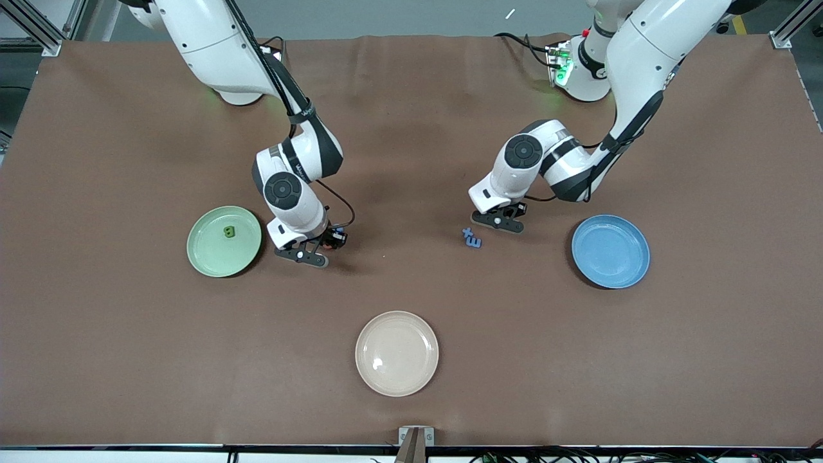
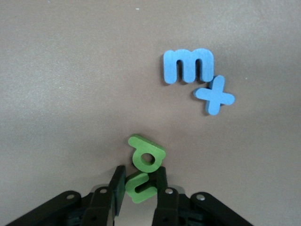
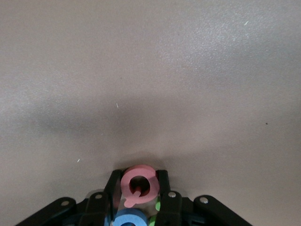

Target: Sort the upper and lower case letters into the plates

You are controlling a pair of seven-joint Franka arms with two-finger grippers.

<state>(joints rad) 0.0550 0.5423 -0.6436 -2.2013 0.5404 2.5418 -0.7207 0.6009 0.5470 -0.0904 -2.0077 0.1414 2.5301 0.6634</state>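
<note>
The green plate [image 1: 224,241], toward the right arm's end of the table, already holds one small green letter [image 1: 227,232]. Just beside that plate, the right gripper [image 1: 302,254] is clenched on a pink letter [image 3: 137,184]; a blue piece [image 3: 130,219] sits tight against the pink letter, so it may drag along or come up too. Between the two plates, the left gripper [image 1: 498,220] pinches a green letter [image 2: 141,185] touching a second green one [image 2: 146,154], which could snag. The blue plate [image 1: 610,251] looks empty.
</note>
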